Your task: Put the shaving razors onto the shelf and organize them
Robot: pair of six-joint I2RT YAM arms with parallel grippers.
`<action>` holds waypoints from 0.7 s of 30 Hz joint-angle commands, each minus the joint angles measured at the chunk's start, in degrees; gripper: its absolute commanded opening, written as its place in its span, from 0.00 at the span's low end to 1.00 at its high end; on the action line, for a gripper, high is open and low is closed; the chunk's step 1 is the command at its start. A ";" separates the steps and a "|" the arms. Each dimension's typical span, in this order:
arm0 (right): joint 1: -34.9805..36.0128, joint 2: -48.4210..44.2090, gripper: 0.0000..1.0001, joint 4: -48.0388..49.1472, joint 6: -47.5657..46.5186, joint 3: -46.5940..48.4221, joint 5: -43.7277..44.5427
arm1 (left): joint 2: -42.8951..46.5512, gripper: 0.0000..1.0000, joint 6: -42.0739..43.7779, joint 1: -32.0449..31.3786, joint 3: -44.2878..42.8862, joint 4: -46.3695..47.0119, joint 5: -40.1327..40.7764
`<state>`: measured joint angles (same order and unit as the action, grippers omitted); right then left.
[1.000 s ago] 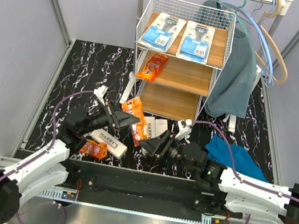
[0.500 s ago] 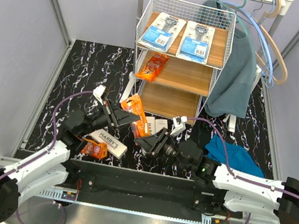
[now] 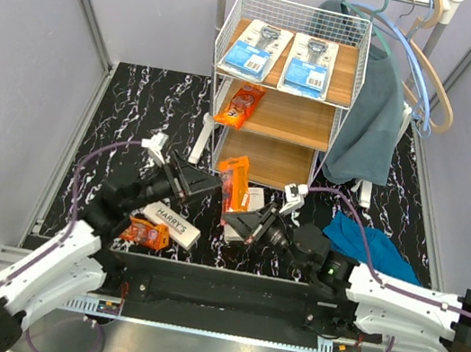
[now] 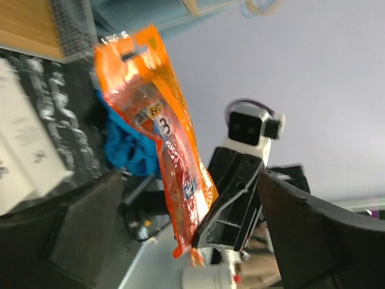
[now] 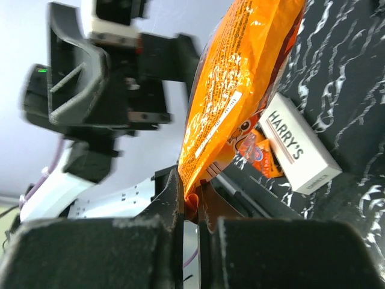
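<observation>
An orange razor bag (image 3: pixel 234 183) stands upright in the air in front of the shelf (image 3: pixel 343 113). My right gripper (image 3: pixel 240 220) is shut on its bottom edge; the right wrist view shows the bag (image 5: pixel 240 90) pinched between the fingers (image 5: pixel 171 198). My left gripper (image 3: pixel 204 182) is open just left of the bag and not touching it; in its wrist view the bag (image 4: pixel 162 138) hangs between the spread jaws. Two blue blister cards (image 3: pixel 257 46) (image 3: pixel 311 64) lie on the top board. Another orange bag (image 3: pixel 241 104) lies on the middle board.
A white HARRY'S box (image 3: pixel 170 224) and a small orange bag (image 3: pixel 145 233) lie on the table by the left arm. Another white box (image 3: pixel 251 199) lies under the held bag. A blue cloth (image 3: pixel 369 245) lies at the right. A teal garment (image 3: pixel 369 117) hangs beside the shelf.
My left gripper has opened and let go of the orange bag. My right gripper has shut on the bag's bottom edge. The bag now stands more upright, slightly to the right.
</observation>
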<state>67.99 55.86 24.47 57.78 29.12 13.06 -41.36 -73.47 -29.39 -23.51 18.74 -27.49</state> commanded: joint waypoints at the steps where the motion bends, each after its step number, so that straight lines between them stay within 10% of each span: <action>1: -0.13 -6.01 0.00 -3.11 0.85 -2.14 6.18 | 8.21 0.99 19.66 0.12 -15.93 -39.25 20.99; 6: -0.13 -12.43 0.00 -6.18 -2.57 -2.41 9.35 | 11.92 0.99 25.30 0.12 -23.07 -55.03 33.63; 21: -11.61 -8.23 0.00 -12.08 -11.03 11.99 4.37 | 12.79 0.99 22.50 0.03 -12.44 -52.76 25.99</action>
<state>64.05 44.21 13.13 48.18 34.33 22.81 -31.18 -50.81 -29.30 -37.10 -35.44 0.19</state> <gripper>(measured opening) 0.062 0.988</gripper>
